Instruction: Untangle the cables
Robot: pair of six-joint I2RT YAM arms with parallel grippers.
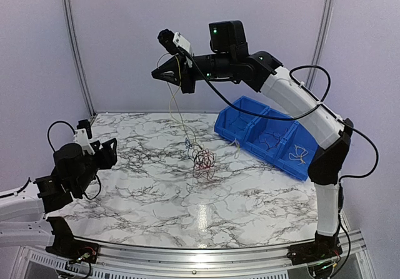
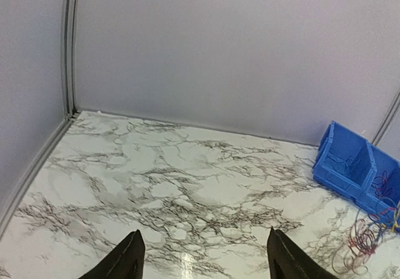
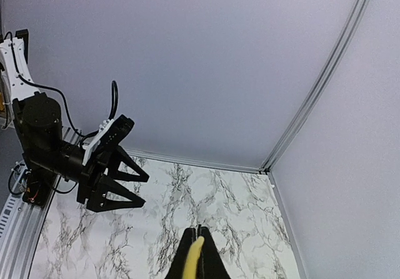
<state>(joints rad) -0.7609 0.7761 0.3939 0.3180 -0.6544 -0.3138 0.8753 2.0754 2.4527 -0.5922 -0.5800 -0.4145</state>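
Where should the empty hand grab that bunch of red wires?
Probably the outer loops of the small red-and-blue wire tangle, coming from its left side. The open left hand sits there, and the right hand holds the thin yellow cable up high.

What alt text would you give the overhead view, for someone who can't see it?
The right arm's fingers, raised high over a marble table, pinch a yellow cable that hangs down to a small red and blue tangle. The left arm's fingers are open at the left, and a blue bin sits at back right.
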